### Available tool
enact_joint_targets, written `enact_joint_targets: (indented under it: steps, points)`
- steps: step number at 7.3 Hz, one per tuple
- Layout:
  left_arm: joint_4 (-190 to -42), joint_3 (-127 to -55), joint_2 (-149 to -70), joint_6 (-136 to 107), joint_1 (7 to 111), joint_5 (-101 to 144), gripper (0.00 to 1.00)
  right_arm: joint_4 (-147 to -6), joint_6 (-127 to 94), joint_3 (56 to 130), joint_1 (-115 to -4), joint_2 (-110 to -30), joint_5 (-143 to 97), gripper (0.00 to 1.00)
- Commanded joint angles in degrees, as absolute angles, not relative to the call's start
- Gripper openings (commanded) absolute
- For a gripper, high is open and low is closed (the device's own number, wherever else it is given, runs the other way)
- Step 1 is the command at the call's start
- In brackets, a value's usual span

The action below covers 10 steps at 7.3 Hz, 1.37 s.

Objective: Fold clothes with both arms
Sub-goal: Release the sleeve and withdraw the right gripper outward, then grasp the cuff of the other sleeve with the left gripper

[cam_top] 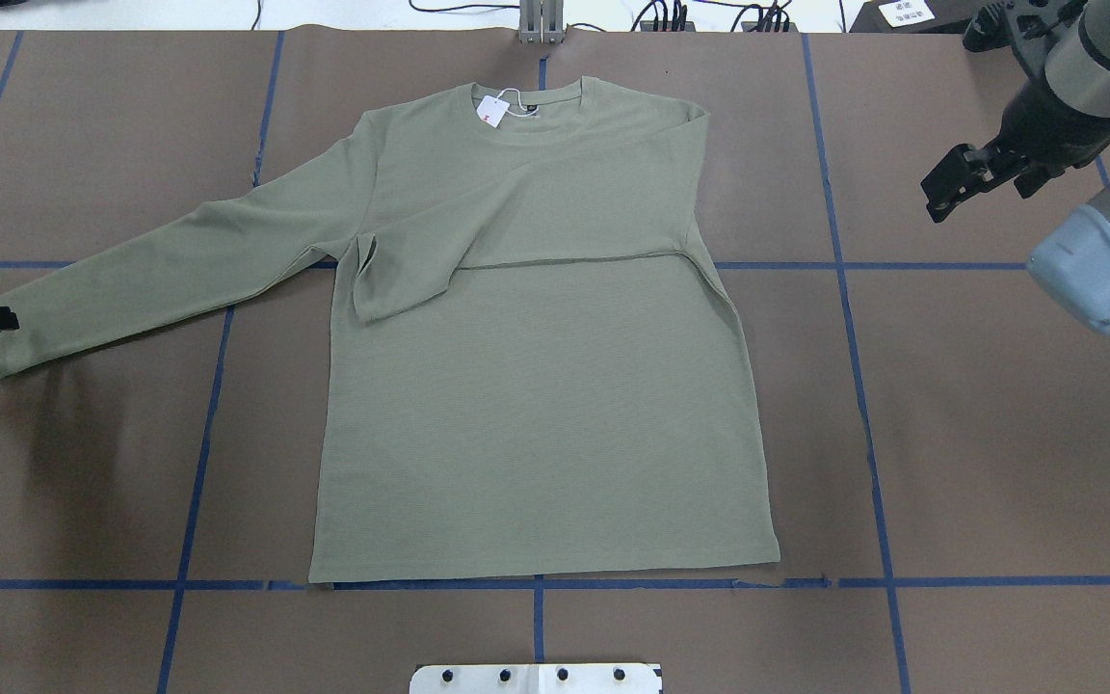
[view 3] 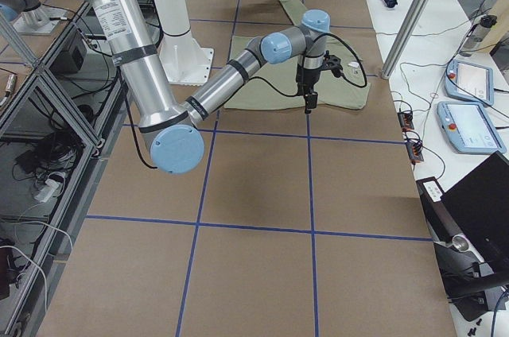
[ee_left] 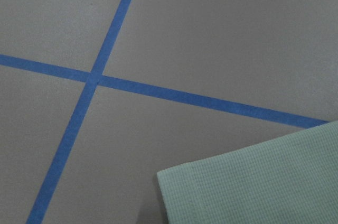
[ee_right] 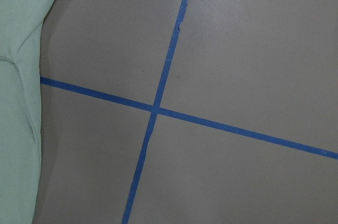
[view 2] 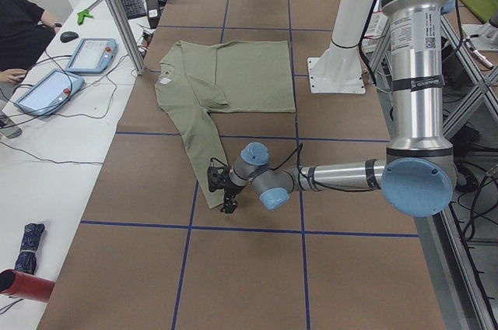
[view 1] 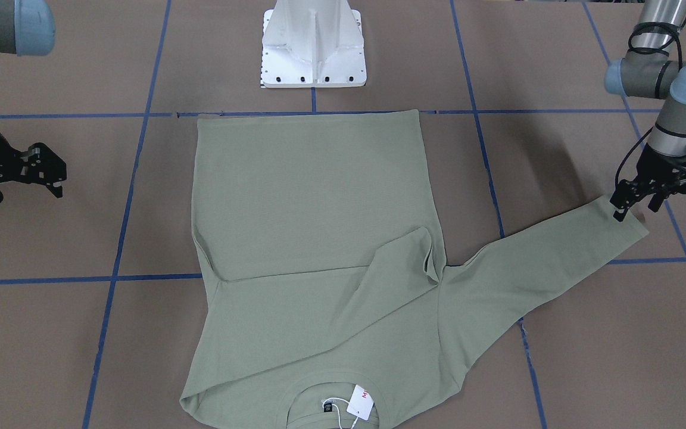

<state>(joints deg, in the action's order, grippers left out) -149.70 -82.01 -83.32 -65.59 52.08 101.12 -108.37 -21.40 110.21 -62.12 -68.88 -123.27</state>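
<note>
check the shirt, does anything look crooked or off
Yes. On the shirt, the folded sleeve lies across the chest with its cuff buckled up, not flat, by the opposite armpit. The other sleeve lies straight out, unfolded.

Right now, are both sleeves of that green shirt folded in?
No, only one. One sleeve lies folded across the shirt's chest; the other sleeve is spread out sideways.

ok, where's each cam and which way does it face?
Front-facing: across the table, facing the pedestal; left gripper, right gripper.
Overhead: above the table, looking down; right arm.
Exterior left: table's left end; left arm near.
Exterior right: opposite end; right arm near.
Left wrist: down at a tilt; sleeve cuff, no gripper.
Right wrist: down; no gripper.
Shared: shirt, all six.
</note>
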Motion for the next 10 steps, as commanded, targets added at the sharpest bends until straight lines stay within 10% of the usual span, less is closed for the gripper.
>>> enact_joint_targets:
  steps: [1,8,10]
  points:
    - [-149.8,-82.0,-83.3,-66.9,51.9,101.3,0.84,-108.3,-21.6,110.2,-62.1,-68.6,-123.3,1.00]
    - [-149.9,-82.5,-83.2,-69.2,51.9,101.3,0.02,-108.3,-21.9,110.2,-62.1,-68.4,-123.7,1.00]
    - [-149.2,-85.8,-83.0,-69.2,51.9,101.7,0.00,-108.3,-21.9,110.2,-62.2,-68.5,-123.8,1.00]
